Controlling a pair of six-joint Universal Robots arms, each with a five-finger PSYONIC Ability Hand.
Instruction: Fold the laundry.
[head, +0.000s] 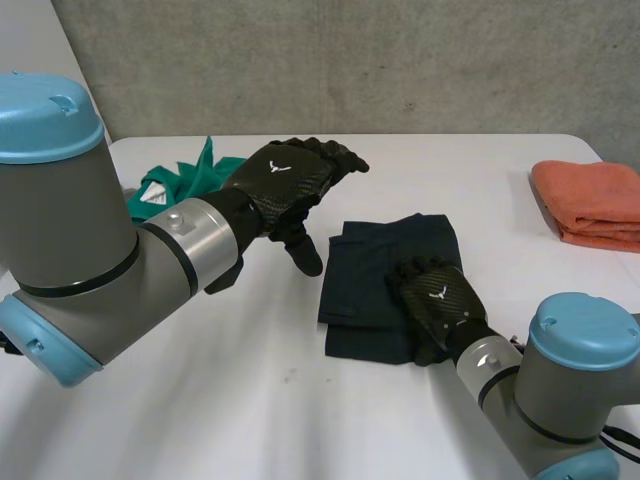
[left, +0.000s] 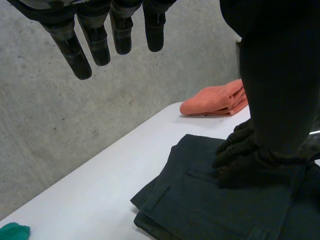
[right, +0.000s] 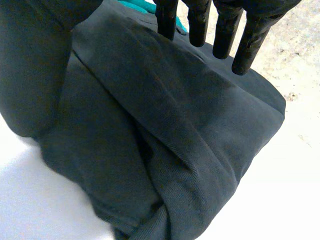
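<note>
Head view: right hand (head: 437, 297) rests straight-fingered on the folded dark garment (head: 365, 262), probably flattening it. Left hand (head: 288, 180) hovers left; fingers relaxed, empty.

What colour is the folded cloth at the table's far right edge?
Orange. The folded orange cloth shows best in the head view.

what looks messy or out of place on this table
The green cloth lies crumpled at the far left of the table, behind the left hand, unlike the neatly folded orange towel. The dark garment under the right hand is folded, but its layers sit slightly askew, edges not lined up.
</note>
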